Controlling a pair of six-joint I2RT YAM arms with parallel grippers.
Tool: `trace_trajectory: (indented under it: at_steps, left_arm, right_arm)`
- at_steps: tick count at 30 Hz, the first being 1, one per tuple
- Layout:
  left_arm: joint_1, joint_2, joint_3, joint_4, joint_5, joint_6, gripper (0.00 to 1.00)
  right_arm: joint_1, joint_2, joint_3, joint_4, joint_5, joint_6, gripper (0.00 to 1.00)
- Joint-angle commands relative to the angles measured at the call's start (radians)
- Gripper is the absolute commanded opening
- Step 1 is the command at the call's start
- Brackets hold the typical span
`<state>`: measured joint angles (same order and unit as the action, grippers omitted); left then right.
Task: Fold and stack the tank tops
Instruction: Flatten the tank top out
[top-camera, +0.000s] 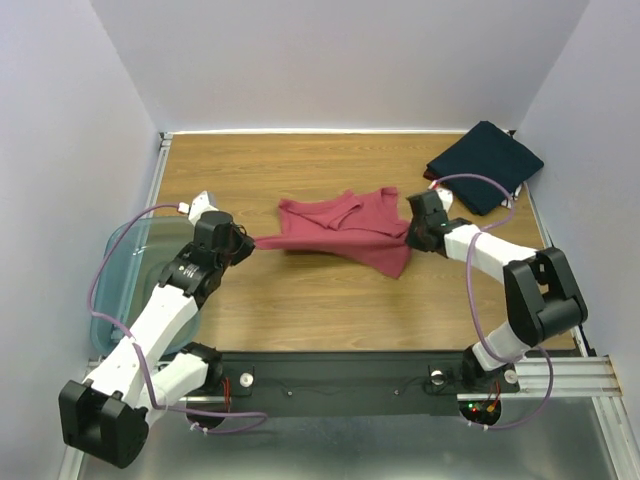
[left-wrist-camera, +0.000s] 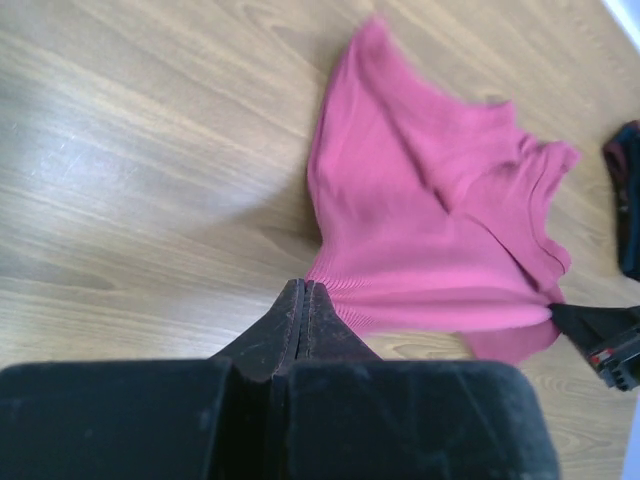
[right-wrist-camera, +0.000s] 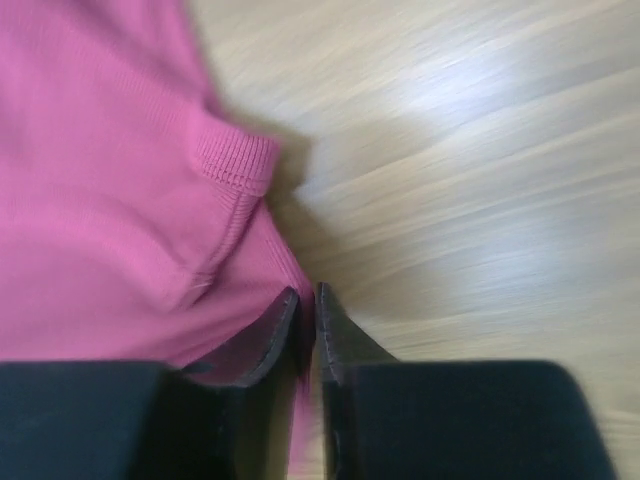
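Observation:
The dusty red tank top (top-camera: 345, 232) lies crumpled and stretched across the middle of the wooden table. My left gripper (top-camera: 252, 243) is shut on its left corner, which is pulled out to a point. The left wrist view shows the jaws (left-wrist-camera: 303, 292) closed at the hem of the red top (left-wrist-camera: 430, 230). My right gripper (top-camera: 411, 236) is shut on the top's right edge. In the right wrist view the red cloth (right-wrist-camera: 100, 180) runs between the fingertips (right-wrist-camera: 307, 300). The navy tank top (top-camera: 485, 165) lies folded at the back right corner, apart from both grippers.
A translucent teal bin (top-camera: 115, 285) sits at the left table edge, beside and under the left arm. White walls close the table on three sides. A metal rail (top-camera: 560, 375) runs along the near edge. The right gripper also shows in the left wrist view (left-wrist-camera: 605, 345).

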<state>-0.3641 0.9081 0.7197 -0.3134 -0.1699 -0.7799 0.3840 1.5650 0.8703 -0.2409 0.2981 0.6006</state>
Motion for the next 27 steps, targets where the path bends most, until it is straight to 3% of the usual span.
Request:
trace_trajectory:
  at_steps: [1,4,6,13,18,24,27]
  left_arm:
    - [0.01,-0.022,0.024,-0.007,-0.027,0.022,0.0]
    - [0.01,0.006,-0.02,0.022,0.003,0.008,0.0]
    - [0.01,0.014,-0.057,0.048,0.012,0.001,0.0]
    - [0.011,0.043,-0.109,0.099,-0.013,-0.007,0.0]
    - [0.013,0.084,-0.108,0.129,-0.016,-0.007,0.0]
    - [0.013,0.107,-0.095,0.134,-0.017,-0.007,0.0]
    - [0.013,0.109,-0.089,0.132,-0.022,-0.004,0.0]
  right_arm:
    - [-0.033,-0.065,0.064,-0.173,0.103,-0.101,0.37]
    - [-0.033,-0.121,0.004,-0.155,-0.044,-0.069,0.57]
    - [-0.031,-0.152,-0.04,-0.13,-0.083,-0.052,0.62]
    - [-0.014,-0.356,-0.266,-0.046,-0.207,0.034,0.59]
    - [0.076,-0.43,-0.375,0.018,-0.247,0.113,0.54]
    - [0.286,-0.364,-0.383,0.086,-0.172,0.244,0.54]
    - [0.32,-0.304,-0.376,0.118,-0.154,0.289,0.55]
